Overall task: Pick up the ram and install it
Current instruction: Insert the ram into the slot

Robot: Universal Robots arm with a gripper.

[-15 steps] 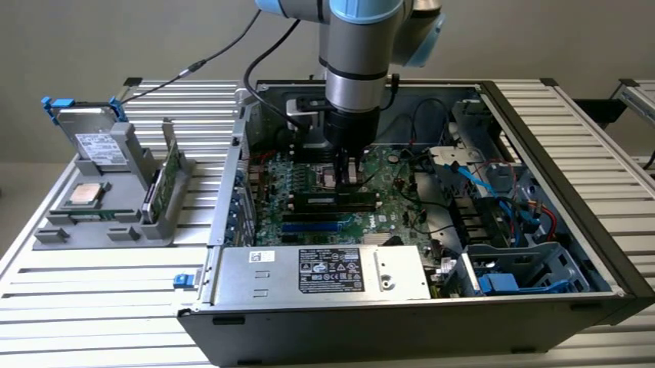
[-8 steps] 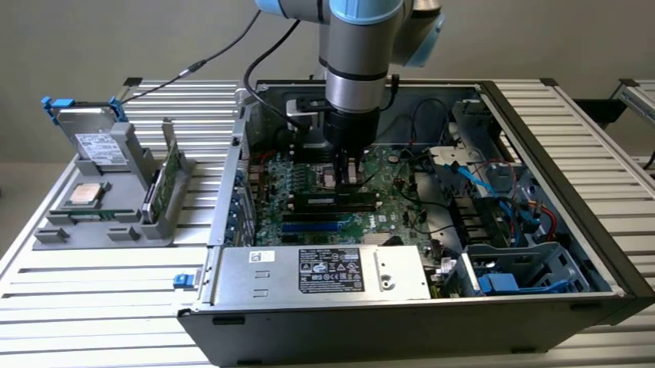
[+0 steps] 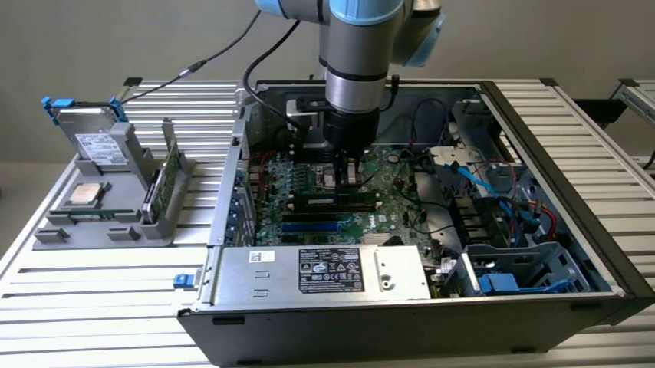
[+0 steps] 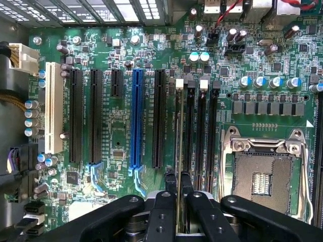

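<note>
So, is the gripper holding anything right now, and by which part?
Yes: the gripper pinches the long thin ram stick across its flat faces, edge-on beside the black memory slots.

This looks like a lab or a workshop where a robot works on computers. 1 big grey and blue robot arm hangs over an open computer case. Inside the case there is a green board with long slots and lots of tiny parts, and a silver power box with a label. The case stands on a table made of metal bars. Beside the case, on the exterior view's left, a grey stand holds spare computer parts. The wall behind is plain and grey.
</note>
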